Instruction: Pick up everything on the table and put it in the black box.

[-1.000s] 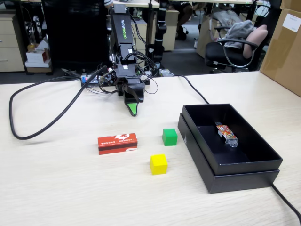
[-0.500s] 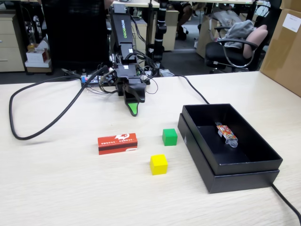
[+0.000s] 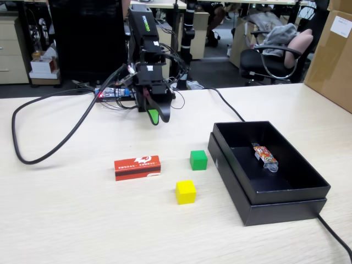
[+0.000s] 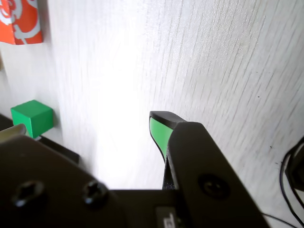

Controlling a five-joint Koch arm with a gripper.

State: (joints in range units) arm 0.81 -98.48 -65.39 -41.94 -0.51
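Observation:
On the pale wood table (image 3: 82,220) lie a red carton (image 3: 137,167) with white markings, a green cube (image 3: 198,160) and a yellow cube (image 3: 186,192), all free. To their right stands the black box (image 3: 236,179). My gripper (image 3: 155,116) hangs above the table behind them, holding nothing. The wrist view shows its green-padded finger (image 4: 160,130) with the other jaw lying across it, so the gap is hidden. That view also catches the green cube (image 4: 32,117) at the left edge and a corner of the red carton (image 4: 19,21).
A colourful wrapped packet (image 3: 265,157) lies inside the black box. A thick black cable (image 3: 33,159) loops over the table's left side, and another cable (image 3: 335,234) runs past the box's right corner. A brown cardboard carton (image 3: 333,55) stands at the far right.
The arm has risen and lifted the gripper off the table, drawing it back a little. The carton, cubes and box have not moved.

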